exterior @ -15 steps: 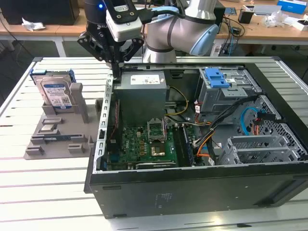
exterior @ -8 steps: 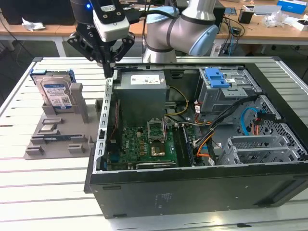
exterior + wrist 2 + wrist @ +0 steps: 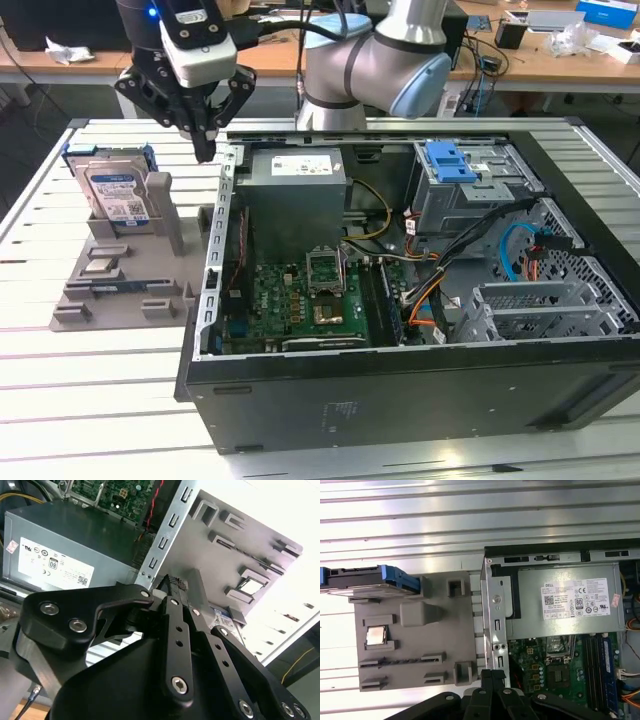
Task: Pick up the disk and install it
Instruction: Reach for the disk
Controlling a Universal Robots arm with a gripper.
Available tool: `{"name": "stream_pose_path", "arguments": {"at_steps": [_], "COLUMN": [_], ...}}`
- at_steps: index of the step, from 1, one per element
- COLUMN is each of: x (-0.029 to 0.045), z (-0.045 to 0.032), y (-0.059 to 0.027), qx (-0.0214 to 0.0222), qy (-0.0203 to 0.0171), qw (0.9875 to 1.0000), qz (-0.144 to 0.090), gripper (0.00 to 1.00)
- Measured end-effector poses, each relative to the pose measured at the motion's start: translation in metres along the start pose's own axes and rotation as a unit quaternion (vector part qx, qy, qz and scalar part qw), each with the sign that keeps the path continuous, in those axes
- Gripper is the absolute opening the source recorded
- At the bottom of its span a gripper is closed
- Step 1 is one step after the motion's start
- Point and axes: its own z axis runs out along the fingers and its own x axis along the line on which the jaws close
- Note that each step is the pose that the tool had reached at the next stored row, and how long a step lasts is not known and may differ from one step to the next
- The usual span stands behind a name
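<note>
The disk, silver with a white-and-blue label and a blue carrier frame, stands upright in a slot at the back of the grey fixture, on the exterior view's left. In the first wrist view the disk shows edge-on at the fixture. My gripper hangs above the gap between the fixture and the open computer case, to the exterior view's right of the disk and apart from it. Its fingers are shut with nothing between them, as seen in both wrist views.
The grey power-supply box sits in the case's far left corner beside the gripper. A drive cage with a blue latch piece is at the case's far side. The green motherboard and cables lie inside. A small chip rests on the fixture.
</note>
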Motion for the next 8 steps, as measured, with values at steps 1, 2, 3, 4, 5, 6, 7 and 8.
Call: {"name": "stream_pose_path", "arguments": {"at_steps": [1,2,3,4,5,6,7,8], "x": [0.0016,0.003,0.0042,0.0056,0.0072,0.0085,0.0108,0.0121], "z": [0.0,-0.0001,-0.0001,-0.0001,-0.0002,-0.0002,-0.0003,-0.0003], "y": [-0.0001,-0.0002,-0.0003,-0.0004,-0.0005,-0.0006,-0.0008,-0.0009], "qx": [0.0,0.0,0.0,0.0,0.0,0.0,0.0,0.0], "qy": [0.0,0.0,0.0,0.0,0.0,0.0,0.0,0.0], "qw": [1.0,1.0,1.0,1.0,1.0,1.0,1.0,1.0], "qz": [0.0,0.0,0.0,0.0,0.0,0.0,0.0,0.0], "gripper": [0.11,0.11,0.11,0.11,0.11,0.11,0.11,0.11]}}
